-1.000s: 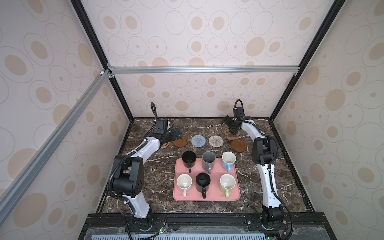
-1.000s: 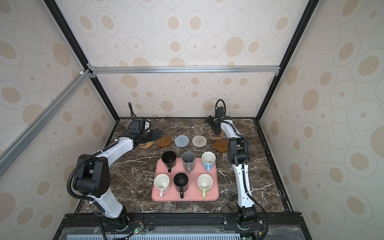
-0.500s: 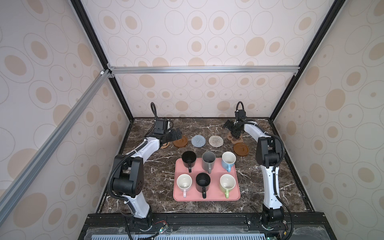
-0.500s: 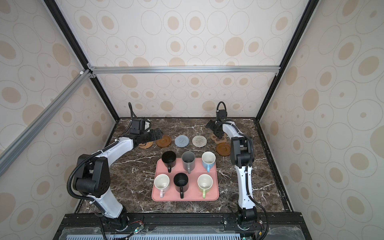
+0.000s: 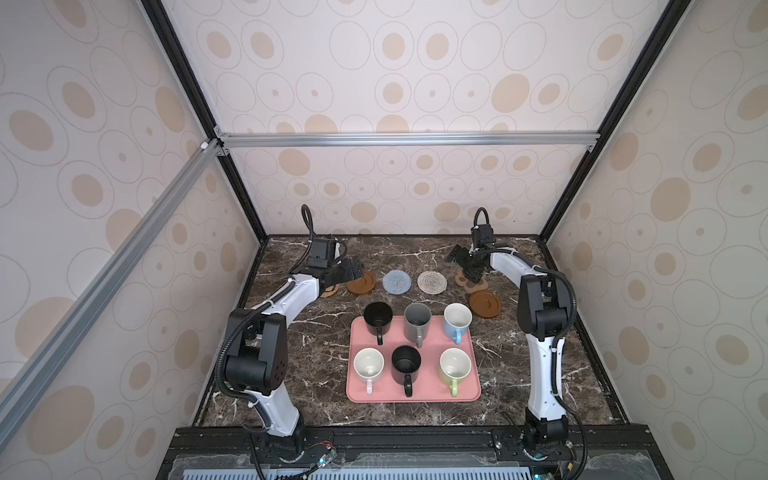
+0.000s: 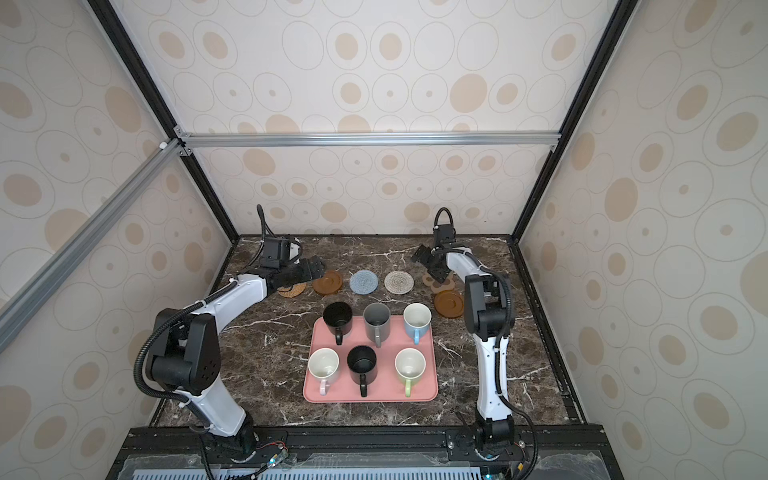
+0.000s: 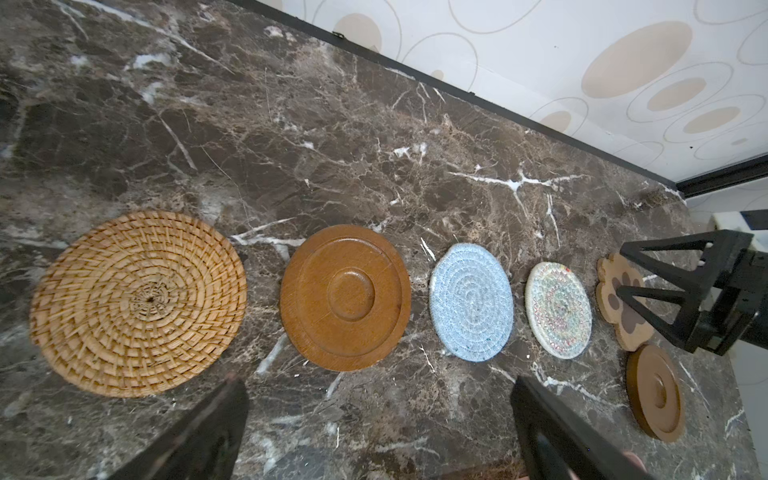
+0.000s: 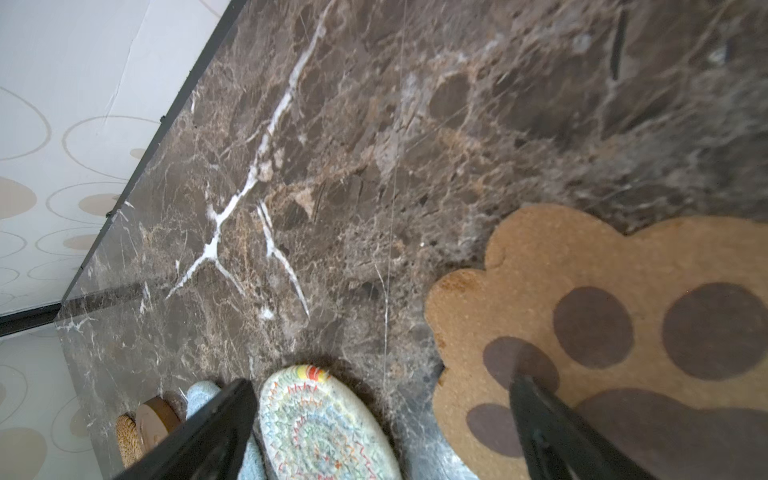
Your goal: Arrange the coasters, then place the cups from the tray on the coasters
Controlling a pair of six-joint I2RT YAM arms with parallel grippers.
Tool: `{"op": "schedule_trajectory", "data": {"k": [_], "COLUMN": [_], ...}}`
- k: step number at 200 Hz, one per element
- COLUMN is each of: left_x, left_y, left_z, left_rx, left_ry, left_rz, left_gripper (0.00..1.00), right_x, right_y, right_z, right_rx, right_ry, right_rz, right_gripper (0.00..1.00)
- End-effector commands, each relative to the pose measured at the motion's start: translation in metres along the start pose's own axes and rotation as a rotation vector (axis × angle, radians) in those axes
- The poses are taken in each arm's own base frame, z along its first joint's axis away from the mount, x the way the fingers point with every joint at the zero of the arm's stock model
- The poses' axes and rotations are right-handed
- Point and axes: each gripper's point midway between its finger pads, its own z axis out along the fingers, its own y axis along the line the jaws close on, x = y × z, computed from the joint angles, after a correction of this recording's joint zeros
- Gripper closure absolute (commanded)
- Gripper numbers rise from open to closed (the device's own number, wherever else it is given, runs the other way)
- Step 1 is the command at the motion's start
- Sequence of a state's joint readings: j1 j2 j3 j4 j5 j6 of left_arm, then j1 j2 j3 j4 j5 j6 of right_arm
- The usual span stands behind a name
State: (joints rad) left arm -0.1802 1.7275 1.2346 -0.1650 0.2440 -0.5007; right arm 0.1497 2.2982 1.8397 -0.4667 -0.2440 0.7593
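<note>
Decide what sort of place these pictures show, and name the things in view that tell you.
Probably a robot test cell: a left arm and right arm mounted at a marble tabletop, walled by patterned panels on an aluminium frame, with mugs on a pink tray and coasters set out.

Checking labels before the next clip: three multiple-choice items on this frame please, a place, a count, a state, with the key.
1. Where on the tray is the light blue mug? A back row, right end. B front row, middle. C off it.
2. Mugs on the tray? A four. B five. C six.
3. The right gripper is: A shut on a coaster. B open, empty. C out of view.
Key: 1A, it stands right of the grey mug; 2C, two rows of three; 3B, jaws apart over the paw coaster.
</note>
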Motion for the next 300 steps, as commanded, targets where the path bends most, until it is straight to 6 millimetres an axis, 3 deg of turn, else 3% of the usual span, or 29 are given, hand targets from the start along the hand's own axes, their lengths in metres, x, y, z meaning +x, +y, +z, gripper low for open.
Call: {"op": "schedule_trajectory", "data": {"k": [1,84,129,184,217,263,300], "left_x": [-0.009,-0.007,-0.007,-0.008,-0.008,-0.009,-0.009], "left_y": [-0.002,-0.001,-0.002,-0.002,-0.003,-0.005,-0.005], "left_z": [-0.001,0.0,0.0,-0.001,0.001,0.001,-0.002], "left_rx": [0.009,0.01,0.015,0.013,0.018,0.026,0.021], "left_ry": [-0.024,-0.023,-0.019,-0.021,-0.019,-0.021,-0.025], "left_rz": [0.0,-0.009,-0.009,0.0,0.004,0.004,0.011], "left_gripper": [0.0,0.0,0.0,0.0,0.0,0.0,0.0], "right_x": [0.072,0.08,0.075,0.021,-0.01,-0.039,-0.056], "right_y": [-0.041,-0.034,-0.031,-0.016,-0.039,-0.044,-0.034], "right_z": [0.023,0.014,0.012,-0.026,-0.045,-0.024,-0.008], "right_rx": [0.145,0.128,0.129,0.143,0.313,0.286,0.227], "right_ry": [0.226,0.237,0.219,0.11,0.019,-0.048,-0.057], "right_rz": [0.064,0.058,0.051,-0.057,-0.099,-0.068,-0.107], "right_gripper": [0.0,0.0,0.0,0.0,0.0,0.0,0.0]}}
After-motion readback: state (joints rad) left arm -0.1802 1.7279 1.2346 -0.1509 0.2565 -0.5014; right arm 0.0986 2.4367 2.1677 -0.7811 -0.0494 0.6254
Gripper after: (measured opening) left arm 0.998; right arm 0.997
